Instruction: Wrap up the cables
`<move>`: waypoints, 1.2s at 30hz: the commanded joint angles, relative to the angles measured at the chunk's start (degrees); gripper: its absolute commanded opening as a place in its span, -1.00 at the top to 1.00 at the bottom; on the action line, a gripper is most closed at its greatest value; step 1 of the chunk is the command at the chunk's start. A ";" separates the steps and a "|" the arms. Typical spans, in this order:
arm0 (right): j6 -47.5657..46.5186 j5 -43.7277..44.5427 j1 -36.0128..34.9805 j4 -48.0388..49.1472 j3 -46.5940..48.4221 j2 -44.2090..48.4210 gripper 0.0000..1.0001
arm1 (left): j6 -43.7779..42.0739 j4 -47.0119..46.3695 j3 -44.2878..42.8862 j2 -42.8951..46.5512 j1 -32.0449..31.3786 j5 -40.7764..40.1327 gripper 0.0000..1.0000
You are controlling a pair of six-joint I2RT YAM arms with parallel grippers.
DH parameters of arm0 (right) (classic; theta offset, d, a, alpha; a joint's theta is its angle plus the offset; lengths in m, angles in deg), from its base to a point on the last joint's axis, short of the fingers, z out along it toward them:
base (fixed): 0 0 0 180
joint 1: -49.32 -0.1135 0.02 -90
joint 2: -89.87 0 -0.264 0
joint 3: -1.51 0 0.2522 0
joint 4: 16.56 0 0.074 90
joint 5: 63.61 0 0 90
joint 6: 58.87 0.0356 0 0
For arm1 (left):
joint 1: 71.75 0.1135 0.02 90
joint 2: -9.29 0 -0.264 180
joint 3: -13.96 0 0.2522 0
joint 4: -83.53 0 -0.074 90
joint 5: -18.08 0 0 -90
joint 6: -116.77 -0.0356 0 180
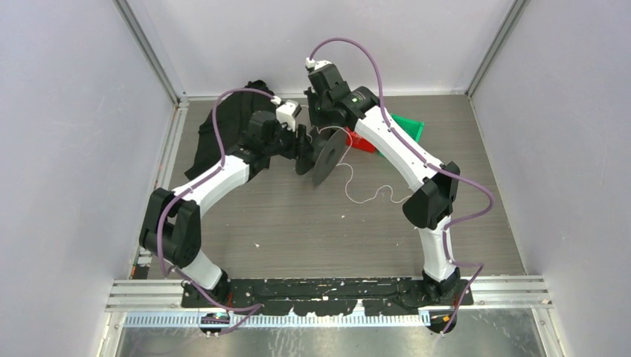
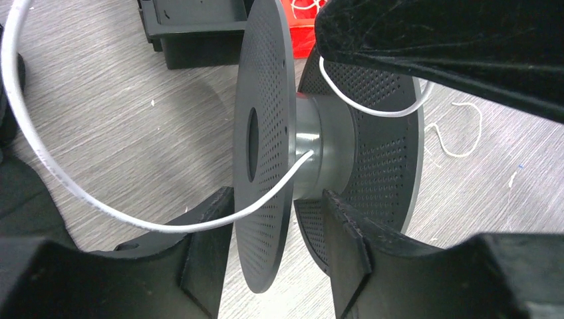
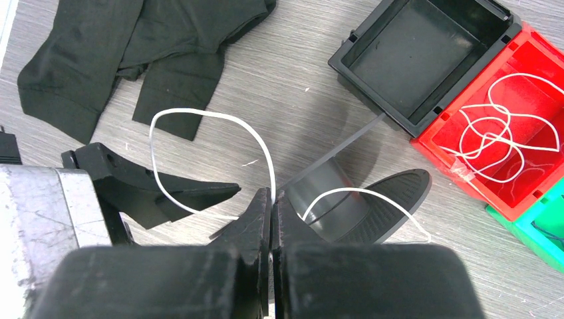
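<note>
White cable (image 2: 100,207) loops from the hub of the dark spool (image 2: 266,100) to your right gripper (image 3: 271,199), fingers pinched together on it, while your left gripper (image 2: 276,193) straddles the spool's near flange, fingers apart.

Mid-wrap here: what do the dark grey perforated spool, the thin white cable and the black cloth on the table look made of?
The dark grey perforated spool looks like moulded plastic, matte, with fine regular holes and a smoother hub. The thin white cable seems plastic-jacketed wire: smooth, holding springy loops. The black cloth is soft matte fabric, folded and creased.
</note>
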 commanded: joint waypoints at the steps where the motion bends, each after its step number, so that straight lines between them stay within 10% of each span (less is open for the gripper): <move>1: 0.80 -0.48 -0.18 1.43 2.47 0.90 0.99 | -1.97 -2.97 -0.86 -0.51 -0.06 1.14 -0.03; 24: 1.37 -1.10 -0.18 1.26 2.70 1.05 0.99 | -5.32 -1.04 -0.30 -1.53 -0.85 -1.00 0.20; 32: 1.33 -1.05 -0.18 1.37 1.85 1.51 0.99 | -5.68 0.33 -1.69 -2.60 -0.85 -1.17 0.93; 36: 1.31 -0.44 -0.18 1.46 0.91 2.13 0.99 | -5.45 0.45 -1.75 -1.70 -0.85 -1.09 0.99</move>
